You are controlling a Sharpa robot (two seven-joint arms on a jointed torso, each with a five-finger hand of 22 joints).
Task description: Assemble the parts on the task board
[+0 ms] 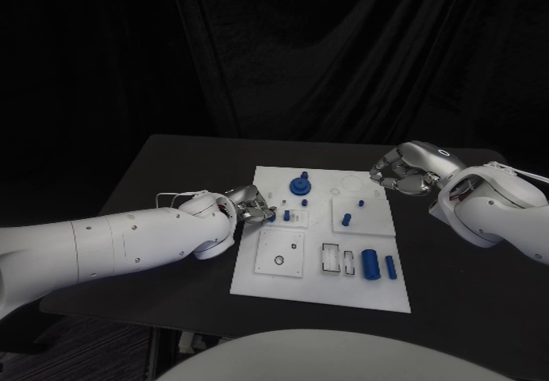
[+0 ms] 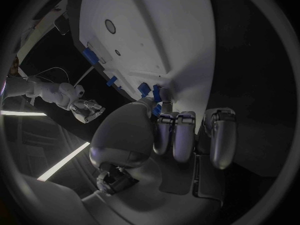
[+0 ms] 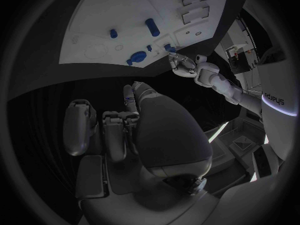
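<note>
Your left hand [image 1: 247,205] sits at the left edge of the task board [image 1: 324,290], its fingers [image 2: 164,135] curled in close against a small blue part [image 2: 156,96] there; they look to be pinching it, though the contact itself is partly hidden. Your right hand [image 1: 403,170] hangs over the bare table [image 1: 194,159] just off the board's far right corner, fingers [image 3: 114,135] curled in; I cannot tell whether it carries anything. To do this step well, keep the left wrist steady, hold the part upright, and line it up over its seat before pressing, since a tilted part would likely jam. Keep the right hand clear until the left is done. As for what holds what: near the board's front edge a rectangular pocket [image 1: 331,259] looks unfilled, with a thick blue cylinder [image 1: 370,264] and a slimmer blue rod [image 1: 391,267] lying just beside it toward the right edge. A blue gear [image 1: 301,186] stands near the far edge, and the raised square tile [image 1: 355,213] toward the right edge carries two small blue pegs.
</note>
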